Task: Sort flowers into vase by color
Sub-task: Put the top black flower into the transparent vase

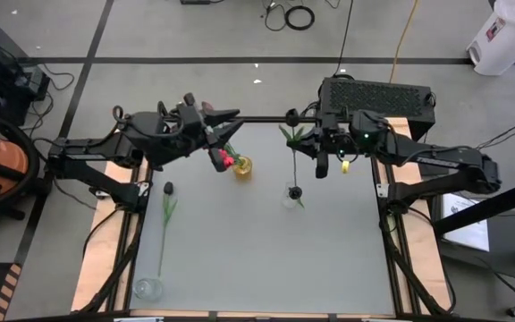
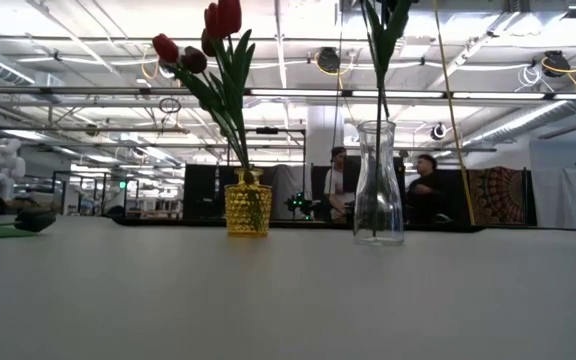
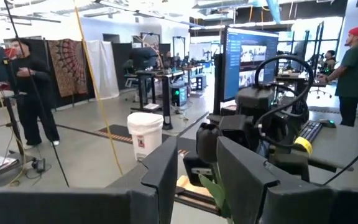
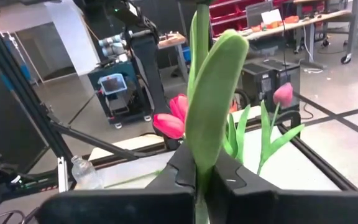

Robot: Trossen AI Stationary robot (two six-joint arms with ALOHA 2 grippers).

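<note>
A yellow vase point(image 1: 242, 167) point(image 2: 247, 205) holds red tulips point(image 2: 223, 20) point(image 4: 169, 121), their stems in its mouth; a pink tulip point(image 4: 283, 93) shows by them. A clear vase point(image 1: 291, 196) point(image 2: 379, 185) stands to its right. My right gripper point(image 1: 299, 136) point(image 4: 201, 177) hangs above the clear vase, shut on a green-stemmed flower point(image 1: 293, 165); its dark head is in view. My left gripper point(image 1: 231, 125) point(image 3: 194, 180) is open above and behind the yellow vase, holding nothing. A dark-headed flower point(image 1: 166, 207) lies flat on the table's left. My right gripper pinches the flower's stem and a long leaf point(image 4: 207, 155) between its two fingers. The fingers reach in level from the table's right, across the stem. The flower stands nearly upright, and its lower stem point(image 2: 381, 150) runs down through the clear vase's mouth.
Another clear vase point(image 1: 147, 288) point(image 4: 86, 174) is at the table's near left corner. A dark bar point(image 1: 266, 119) runs along the far edge between the arms. People point(image 2: 423, 190) are in the room beyond the table.
</note>
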